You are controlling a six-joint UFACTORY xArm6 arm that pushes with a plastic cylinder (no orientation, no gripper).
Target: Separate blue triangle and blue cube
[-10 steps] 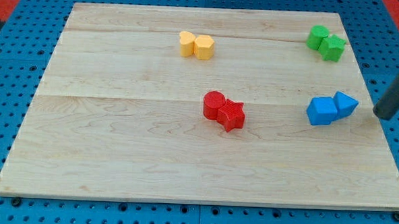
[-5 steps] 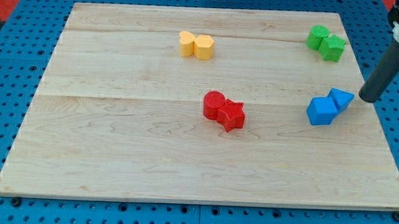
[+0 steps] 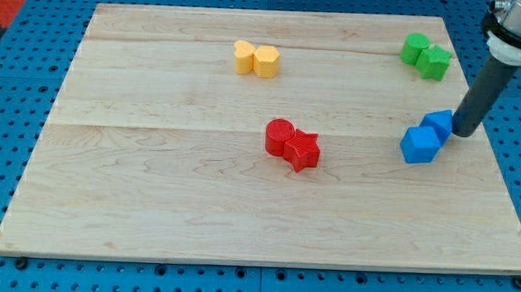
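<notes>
The blue cube (image 3: 419,144) sits near the view's right edge of the wooden board. The blue triangle (image 3: 438,124) touches the cube's upper right corner. My tip (image 3: 464,134) is right against the triangle's right side, with the dark rod rising toward the view's top right.
Two green blocks (image 3: 426,55) sit together at the view's top right. Two yellow blocks (image 3: 256,59) sit at the top centre. A red cylinder (image 3: 279,135) and a red star-like block (image 3: 303,150) touch at the board's middle. The board's right edge (image 3: 497,165) is close to my tip.
My tip has moved up and left from the board's right edge to the blue triangle. The triangle has shifted slightly up and left, staying against the cube.
</notes>
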